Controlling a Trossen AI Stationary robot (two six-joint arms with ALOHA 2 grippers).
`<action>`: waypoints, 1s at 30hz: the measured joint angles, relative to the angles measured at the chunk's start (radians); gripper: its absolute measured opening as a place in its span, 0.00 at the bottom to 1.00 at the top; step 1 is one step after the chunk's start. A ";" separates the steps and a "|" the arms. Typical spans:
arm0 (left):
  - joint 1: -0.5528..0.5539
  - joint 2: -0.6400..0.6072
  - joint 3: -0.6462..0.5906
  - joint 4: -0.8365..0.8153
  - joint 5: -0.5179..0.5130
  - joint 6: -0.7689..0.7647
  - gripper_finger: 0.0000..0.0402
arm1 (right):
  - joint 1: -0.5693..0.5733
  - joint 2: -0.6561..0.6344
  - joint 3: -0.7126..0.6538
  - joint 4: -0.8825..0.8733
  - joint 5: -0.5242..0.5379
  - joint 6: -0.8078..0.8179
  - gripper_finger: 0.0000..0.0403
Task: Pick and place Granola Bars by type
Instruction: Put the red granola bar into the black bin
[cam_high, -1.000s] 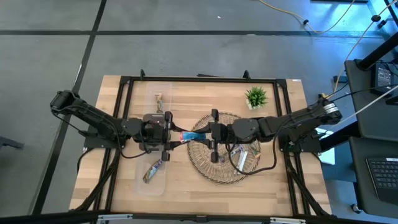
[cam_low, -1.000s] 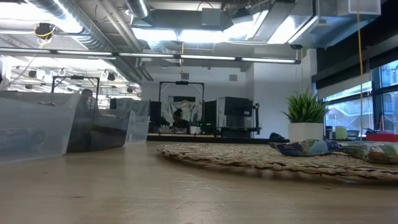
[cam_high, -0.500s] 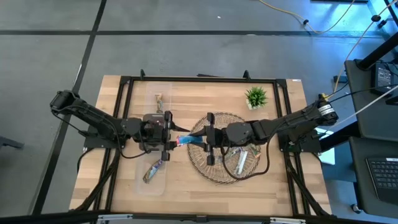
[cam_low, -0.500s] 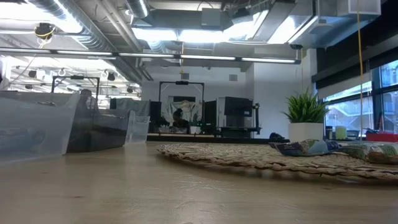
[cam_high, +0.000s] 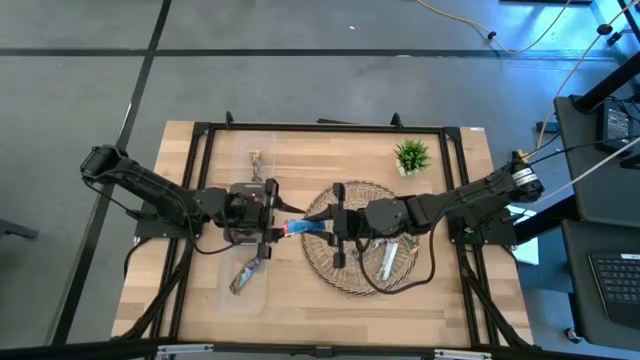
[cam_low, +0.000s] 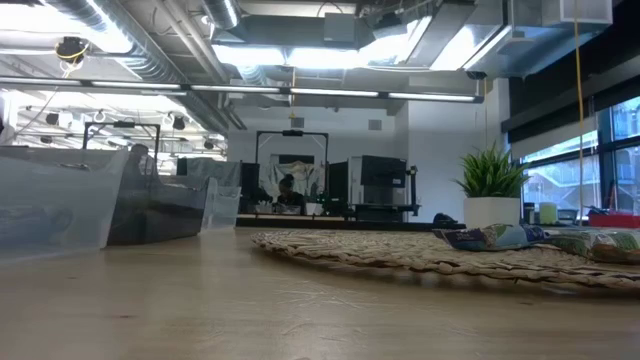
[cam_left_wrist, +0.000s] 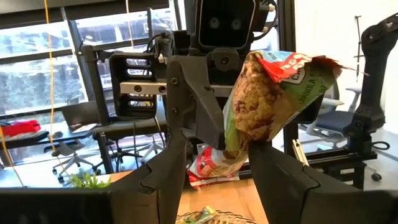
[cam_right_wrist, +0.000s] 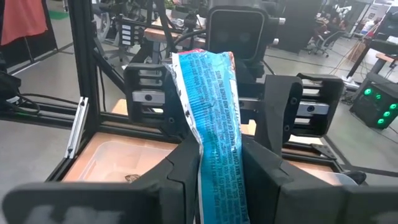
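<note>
At the centre of the high view, a blue bar (cam_high: 303, 225) hangs between the left end effector (cam_high: 277, 224) and the right end effector (cam_high: 329, 223), over the edge of the woven mat (cam_high: 352, 280). Only the right end effector is clamped on it. Its wrapper reads "GRANOLA". More bars (cam_high: 392, 255) lie on the mat; another bar (cam_high: 245, 275) lies in the clear tray (cam_high: 228, 298).

blue granola bar (cam_high: 303, 225): held in mid-air by the right arm, over the woven mat's edge, blue printed wrapper | other bars (cam_high: 388, 252): lay on the mat | two bars (cam_high: 247, 272): lay in the clear tray
</note>
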 joint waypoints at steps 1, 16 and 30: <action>0.000 0.000 0.000 -0.003 0.002 0.000 0.44 | 0.000 0.000 -0.001 0.001 0.000 0.000 0.25; -0.004 0.002 0.001 -0.054 -0.022 0.003 0.50 | 0.000 -0.003 -0.002 0.037 -0.004 0.025 0.25; -0.002 -0.002 -0.002 -0.008 -0.033 0.003 0.50 | 0.000 -0.006 0.003 -0.055 -0.019 0.080 0.25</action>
